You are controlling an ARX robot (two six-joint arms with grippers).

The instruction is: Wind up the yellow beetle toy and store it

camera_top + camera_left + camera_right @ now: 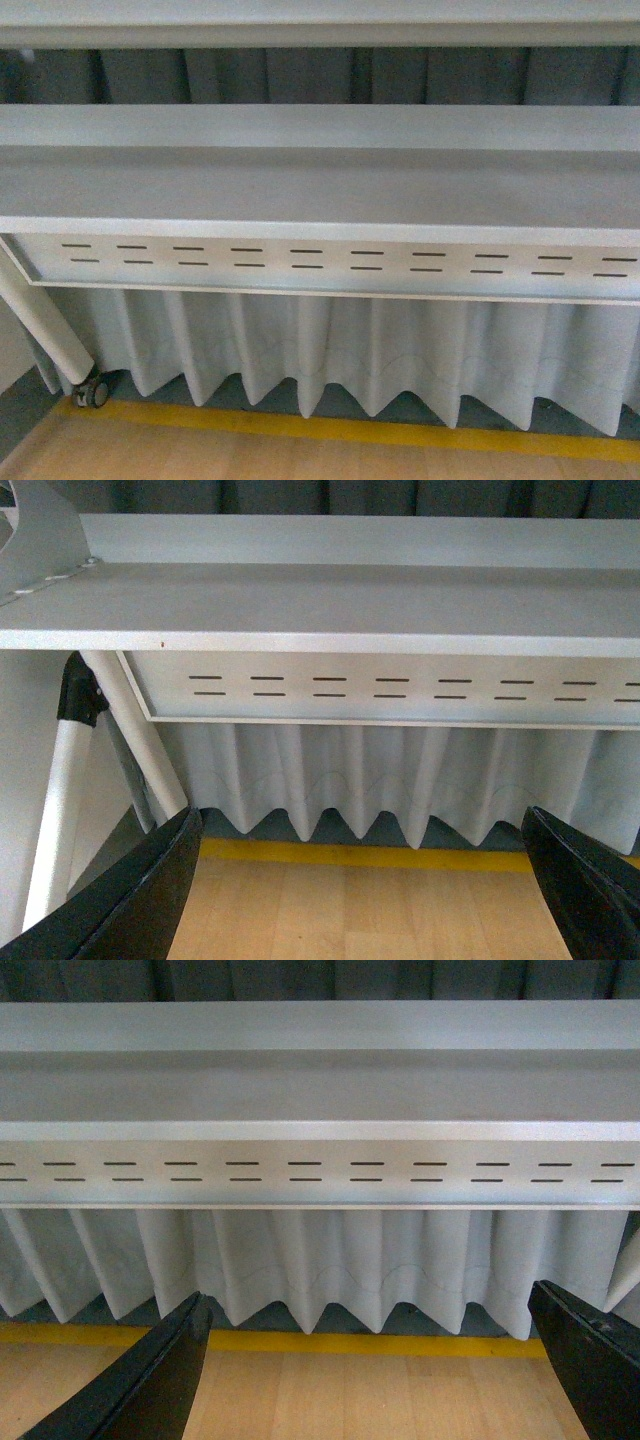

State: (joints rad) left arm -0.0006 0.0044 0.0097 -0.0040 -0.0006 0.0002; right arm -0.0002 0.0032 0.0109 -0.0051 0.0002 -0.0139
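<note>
Front view alone: we see a caster (92, 392) at the foot of the grey table (300, 190)'s slanting leg, near the yellow floor line (330, 428).
Left wrist view alone: a black joint (80, 690) on a white tube.
Both wrist views: slotted panel (320, 1172) with a pleated curtain (330, 1260) beneath it.
Left gripper (360, 820): pointed at the panel, fingers spread wide, nothing held.
Right gripper (370, 1298): likewise spread wide and empty.
Yellow beetle toy: we cannot tell where it is.
</note>
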